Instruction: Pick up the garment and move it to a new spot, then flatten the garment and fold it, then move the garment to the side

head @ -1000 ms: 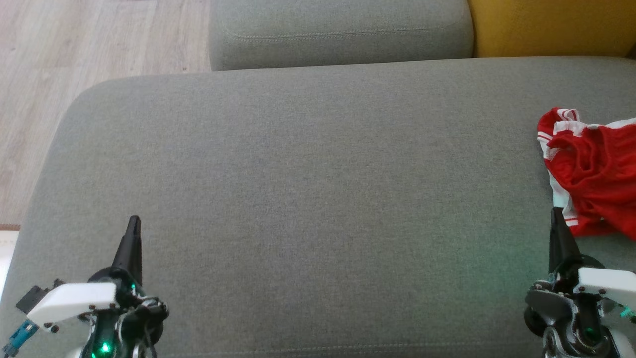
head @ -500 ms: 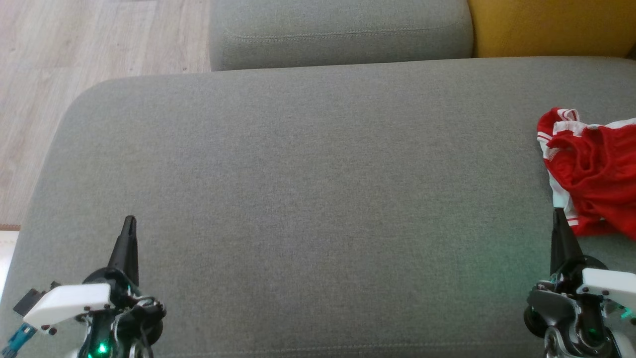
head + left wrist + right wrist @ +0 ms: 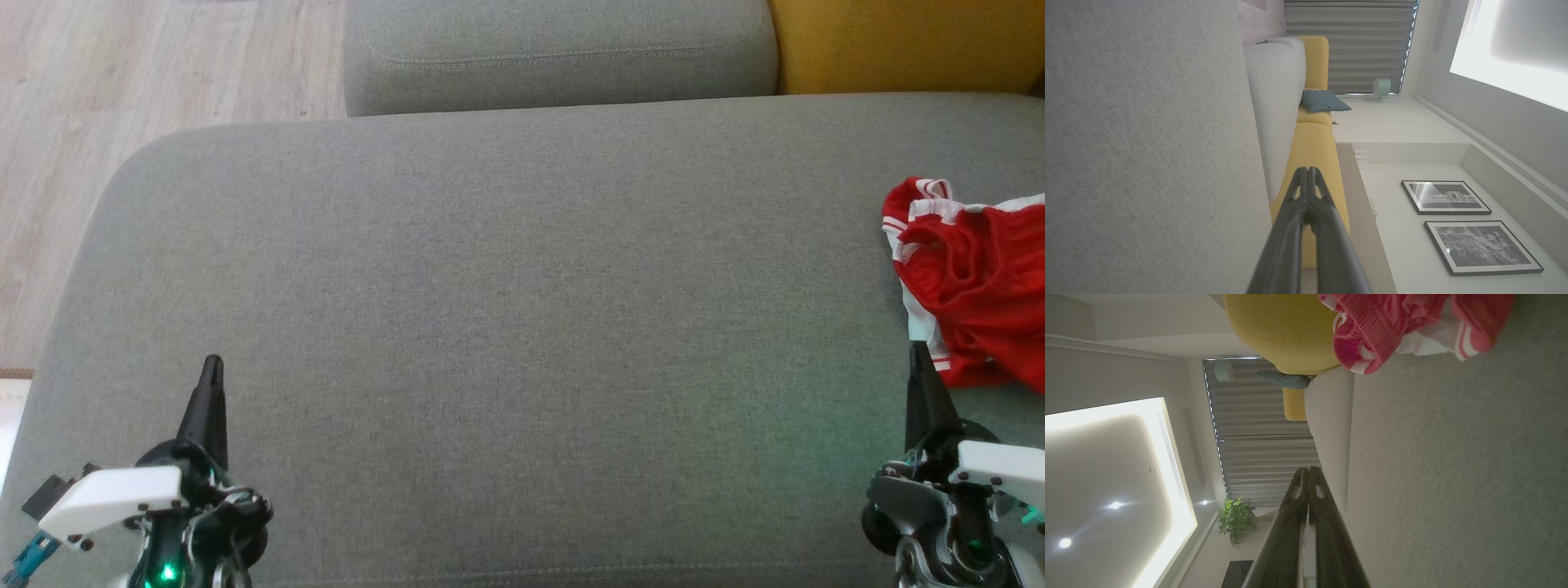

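Observation:
A crumpled red garment [image 3: 976, 282] with white trim lies at the right edge of the grey sofa seat [image 3: 522, 327]; the right wrist view has the garment [image 3: 1396, 324] at its top. My right gripper [image 3: 917, 353] is shut with nothing in it, its tip just below the garment's lower left corner. In its own view the right gripper [image 3: 1308, 470] points along the seat, fingers pressed together. My left gripper [image 3: 212, 362] hovers shut and empty over the seat's lower left, far from the garment. The left wrist view looks along the closed left gripper [image 3: 1308, 170].
A grey back cushion [image 3: 559, 53] and a yellow cushion [image 3: 906, 45] line the far side of the seat. Wooden floor [image 3: 122, 106] lies beyond the seat's rounded left end. Framed pictures [image 3: 1445, 198] hang on a wall.
The left gripper has barely moved. The right gripper barely moved. The garment has stayed in place.

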You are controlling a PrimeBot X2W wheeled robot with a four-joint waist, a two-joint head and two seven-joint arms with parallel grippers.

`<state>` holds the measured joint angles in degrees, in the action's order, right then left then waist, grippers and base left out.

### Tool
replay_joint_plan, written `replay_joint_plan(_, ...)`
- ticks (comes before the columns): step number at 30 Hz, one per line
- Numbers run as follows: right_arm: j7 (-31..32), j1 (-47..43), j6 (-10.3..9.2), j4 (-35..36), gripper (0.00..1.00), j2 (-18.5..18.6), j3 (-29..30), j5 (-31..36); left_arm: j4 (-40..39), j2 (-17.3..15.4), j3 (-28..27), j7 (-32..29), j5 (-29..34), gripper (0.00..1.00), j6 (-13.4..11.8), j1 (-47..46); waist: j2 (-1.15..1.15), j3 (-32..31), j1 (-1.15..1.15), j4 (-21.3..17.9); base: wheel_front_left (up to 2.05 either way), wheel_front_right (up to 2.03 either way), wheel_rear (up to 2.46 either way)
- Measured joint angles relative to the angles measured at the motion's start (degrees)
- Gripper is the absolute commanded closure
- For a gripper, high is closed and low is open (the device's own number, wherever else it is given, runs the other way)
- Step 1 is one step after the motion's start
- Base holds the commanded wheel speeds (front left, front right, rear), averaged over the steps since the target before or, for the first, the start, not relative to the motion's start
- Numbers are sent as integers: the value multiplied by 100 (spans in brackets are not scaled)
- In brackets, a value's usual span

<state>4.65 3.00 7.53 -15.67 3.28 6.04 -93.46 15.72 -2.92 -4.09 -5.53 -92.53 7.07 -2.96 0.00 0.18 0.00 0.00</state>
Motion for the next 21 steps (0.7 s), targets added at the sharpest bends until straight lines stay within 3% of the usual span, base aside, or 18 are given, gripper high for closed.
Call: replay_joint_plan(21, 44, 1, 0, -7, 100, -5, 27, 9, 1, 12, -14, -42, 1, 100, 0, -1, 0, 0, 0, 0, 0, 0, 0)
